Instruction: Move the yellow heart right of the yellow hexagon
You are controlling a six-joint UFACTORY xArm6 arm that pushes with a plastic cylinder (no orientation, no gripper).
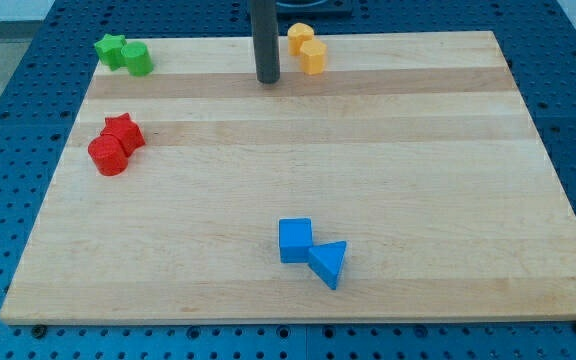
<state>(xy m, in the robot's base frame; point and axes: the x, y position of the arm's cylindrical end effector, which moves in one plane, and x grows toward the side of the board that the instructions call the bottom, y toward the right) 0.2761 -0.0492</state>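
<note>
Two yellow blocks touch near the view's top edge of the wooden board point(418, 180). The upper one looks like the yellow heart point(300, 37). The lower one, slightly to its right, looks like the yellow hexagon point(313, 58). My tip point(267, 80) rests on the board just left of the pair and slightly below it, a short gap from the hexagon and touching neither block.
A green star point(111, 47) and a green cylinder point(137, 60) sit at the top left. A red star point(124, 130) and a red cylinder point(108, 156) sit at the left. A blue cube point(295, 240) and a blue triangle point(329, 264) sit at the bottom centre.
</note>
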